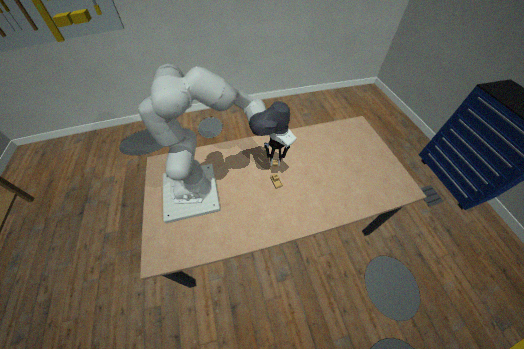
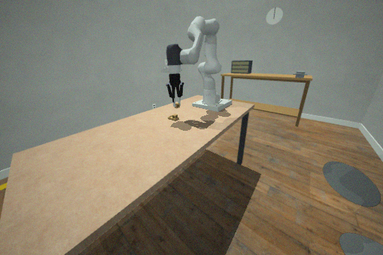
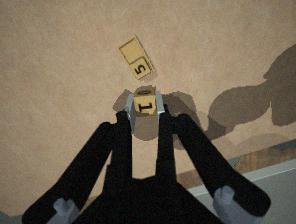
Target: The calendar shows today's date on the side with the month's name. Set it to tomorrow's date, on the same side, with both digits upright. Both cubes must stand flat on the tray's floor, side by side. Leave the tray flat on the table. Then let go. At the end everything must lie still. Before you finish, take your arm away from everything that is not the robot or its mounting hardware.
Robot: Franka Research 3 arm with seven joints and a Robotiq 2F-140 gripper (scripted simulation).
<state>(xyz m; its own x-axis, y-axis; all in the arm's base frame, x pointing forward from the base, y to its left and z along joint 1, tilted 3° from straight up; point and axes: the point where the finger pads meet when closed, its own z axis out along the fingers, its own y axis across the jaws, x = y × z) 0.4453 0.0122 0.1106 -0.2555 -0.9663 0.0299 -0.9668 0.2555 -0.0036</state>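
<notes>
My gripper (image 1: 275,160) (image 2: 177,104) (image 3: 145,100) is shut on a yellow cube (image 1: 275,163) (image 2: 177,105) (image 3: 145,105), held above the table. In the wrist view the cube shows a 1 lying sideways and, on its far upper side, a foreshortened digit like a 0. The small yellow tray (image 1: 278,185) (image 2: 170,118) (image 3: 128,46) lies on the table, beyond the held cube in the wrist view. A second cube (image 1: 274,178) (image 2: 175,116) (image 3: 141,68) sits in the tray's end nearer the gripper, with a turned 5 on top. The tray's other end is empty. The month's name is not readable.
The wooden table (image 1: 330,180) (image 2: 110,161) carries the robot's white base plate (image 1: 190,211) (image 2: 219,105). The arm's shadow falls around the gripper and toward the base. A blue cabinet (image 1: 475,145) stands beyond the table's right end in the top view.
</notes>
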